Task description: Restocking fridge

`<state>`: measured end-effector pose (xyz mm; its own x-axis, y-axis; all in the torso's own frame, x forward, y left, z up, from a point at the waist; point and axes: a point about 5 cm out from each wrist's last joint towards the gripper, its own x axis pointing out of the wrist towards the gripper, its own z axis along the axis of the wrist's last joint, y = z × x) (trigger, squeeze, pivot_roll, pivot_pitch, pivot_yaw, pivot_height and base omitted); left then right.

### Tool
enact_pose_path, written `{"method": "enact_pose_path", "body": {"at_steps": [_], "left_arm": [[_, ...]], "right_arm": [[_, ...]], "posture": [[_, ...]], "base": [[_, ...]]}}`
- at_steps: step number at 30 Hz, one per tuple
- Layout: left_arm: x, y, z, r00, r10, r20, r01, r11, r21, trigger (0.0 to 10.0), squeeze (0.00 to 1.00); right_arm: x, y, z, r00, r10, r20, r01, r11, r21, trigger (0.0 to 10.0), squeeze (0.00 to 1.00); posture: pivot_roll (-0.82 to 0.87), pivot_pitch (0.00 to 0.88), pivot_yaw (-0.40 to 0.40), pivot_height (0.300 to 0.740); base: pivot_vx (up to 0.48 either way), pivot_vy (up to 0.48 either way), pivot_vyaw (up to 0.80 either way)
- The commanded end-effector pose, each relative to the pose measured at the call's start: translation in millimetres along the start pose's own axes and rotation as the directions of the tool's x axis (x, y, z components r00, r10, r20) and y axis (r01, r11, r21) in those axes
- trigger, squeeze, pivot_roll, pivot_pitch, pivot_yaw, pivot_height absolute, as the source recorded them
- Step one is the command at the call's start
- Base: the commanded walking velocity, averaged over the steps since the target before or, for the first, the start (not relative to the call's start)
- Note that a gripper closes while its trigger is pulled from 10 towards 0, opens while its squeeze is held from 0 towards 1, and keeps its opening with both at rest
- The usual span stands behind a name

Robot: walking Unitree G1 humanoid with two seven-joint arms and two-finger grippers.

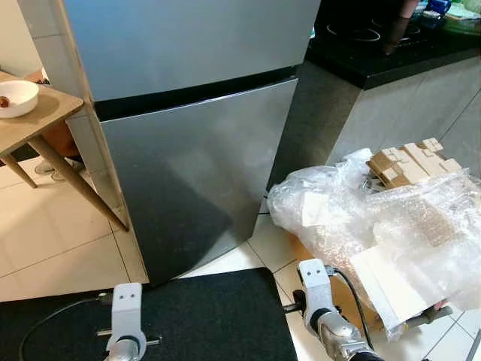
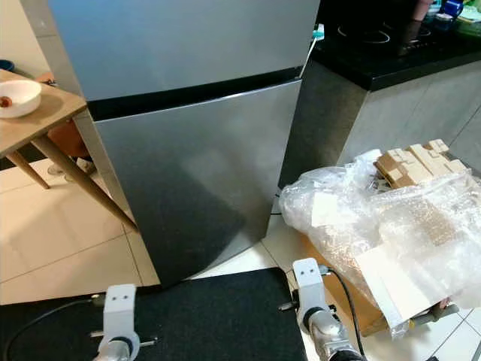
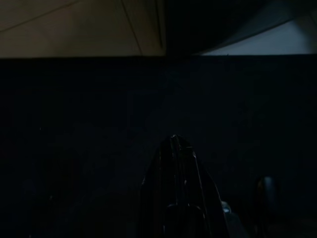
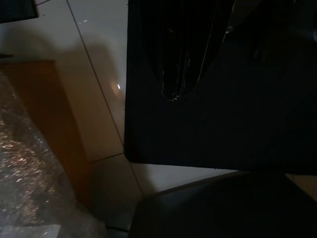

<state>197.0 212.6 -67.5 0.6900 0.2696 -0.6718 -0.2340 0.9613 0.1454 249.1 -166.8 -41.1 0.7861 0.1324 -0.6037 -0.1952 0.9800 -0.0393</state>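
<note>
A tall silver fridge (image 1: 195, 143) stands straight ahead with both its doors closed; a dark seam (image 1: 195, 98) splits the upper door from the lower one. My two silver arms hang low over a black floor mat (image 1: 218, 316), the left arm (image 1: 126, 316) in front of the fridge and the right arm (image 1: 323, 301) at the mat's right edge. In the dark left wrist view the left gripper (image 3: 174, 141) points at the mat, fingers pressed together. The right gripper (image 4: 172, 94) is shut too, hanging over the mat beside pale floor tiles (image 4: 94, 64).
A heap of bubble wrap (image 1: 376, 226) and cardboard pieces (image 1: 409, 164) on a brown box fills the floor at right. A wooden table (image 1: 37, 120) with a white bowl (image 1: 15, 98) stands at left. A black counter (image 1: 376, 53) runs right of the fridge.
</note>
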Motion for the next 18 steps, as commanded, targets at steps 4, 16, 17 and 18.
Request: {"method": "enact_pose_path", "body": {"at_steps": [4, 16, 17, 18], "left_arm": [[-1.1, 3.6, -2, 1.000, -0.026, 0.010, 0.026, 1.000, -0.001, 10.0, 0.00], [-2.2, 9.5, -2, 0.999, 0.003, 0.043, -0.005, 0.998, 0.060, 10.0, 0.00], [-2.2, 10.5, -1, 0.999, 0.010, 0.047, -0.014, 0.998, 0.069, 10.0, 0.00], [-2.2, 10.5, -1, 0.999, 0.010, 0.047, -0.014, 0.998, 0.069, 10.0, 0.00]], "right_arm": [[0.1, -2.3, 0, 1.000, -0.005, -0.013, 0.005, 1.000, -0.014, 10.0, 0.00], [-3.2, -1.4, -10, 0.999, -0.008, -0.032, 0.007, 1.000, -0.021, 10.0, 0.00], [-3.3, -1.4, -10, 0.999, -0.008, -0.033, 0.007, 1.000, -0.021, 10.0, 0.00], [-3.3, -1.4, -10, 0.999, -0.008, -0.033, 0.007, 1.000, -0.021, 10.0, 0.00]], "posture": [[-0.08, 0.036, -0.061, 0.740], [-0.08, 0.051, -0.051, 0.740], [-0.08, 0.053, -0.051, 0.740], [-0.08, 0.053, -0.051, 0.740]], "base": [[0.000, 0.000, 0.00], [0.000, 0.000, 0.27], [0.000, 0.000, 0.80], [0.000, 0.000, 0.80]]}}
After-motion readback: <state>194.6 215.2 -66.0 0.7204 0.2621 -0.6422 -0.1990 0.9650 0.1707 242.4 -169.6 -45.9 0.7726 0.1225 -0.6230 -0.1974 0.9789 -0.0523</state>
